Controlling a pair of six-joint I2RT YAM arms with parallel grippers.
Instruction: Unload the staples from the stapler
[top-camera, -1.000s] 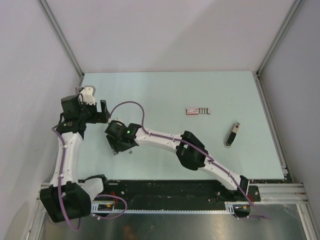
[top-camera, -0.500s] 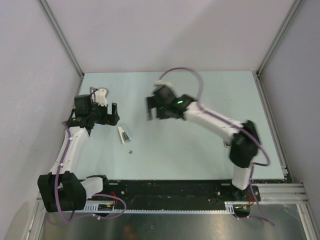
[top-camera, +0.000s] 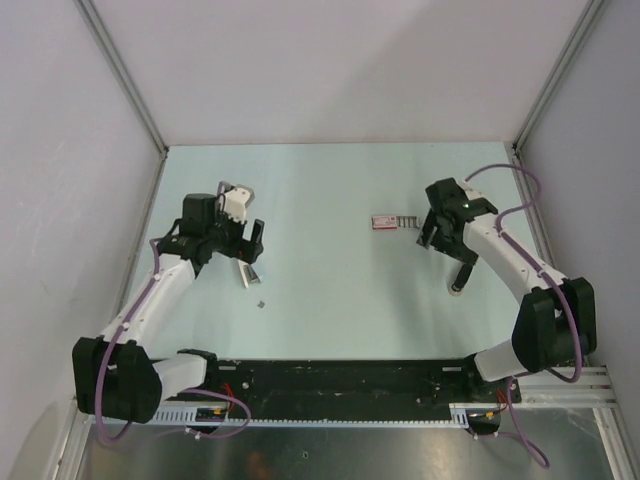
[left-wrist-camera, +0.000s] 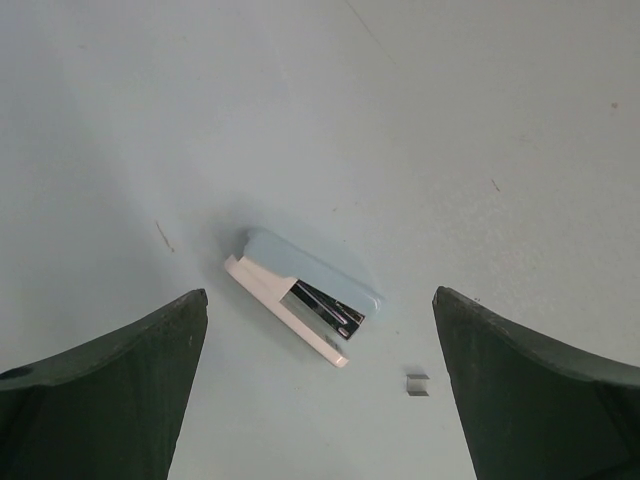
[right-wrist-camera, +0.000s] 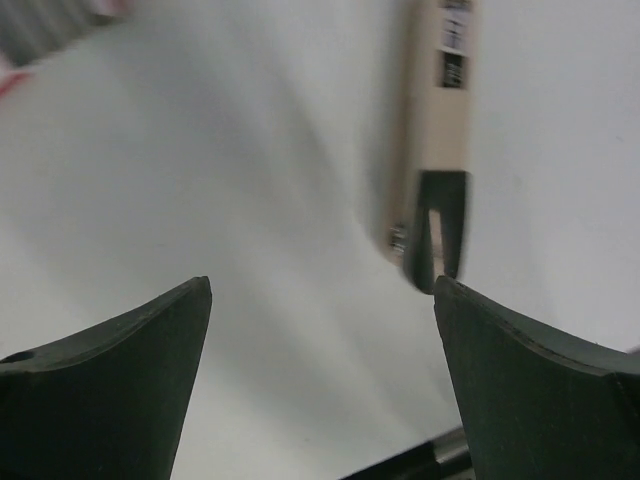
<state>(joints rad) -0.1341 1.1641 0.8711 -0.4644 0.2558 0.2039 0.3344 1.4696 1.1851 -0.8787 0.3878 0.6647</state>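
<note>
My left claw (left-wrist-camera: 320, 295) hangs spread above the stapler (left-wrist-camera: 300, 303). The stapler lies on the left of the counter (top-camera: 330, 190), its metal channel showing and a grey bit (left-wrist-camera: 417, 384) just beside it. My right claw (right-wrist-camera: 322, 285) is spread too, empty, near a blurred stick (right-wrist-camera: 437, 130) and a red-and-grey piece (top-camera: 395, 222).

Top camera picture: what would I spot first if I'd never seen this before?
Two white-and-black robot arms reach wide over a pale green table. The left gripper hangs open just above a small pale blue stapler on the left side. The right gripper, open too, is over on the right, close to a red and grey piece and a black stick.
</note>
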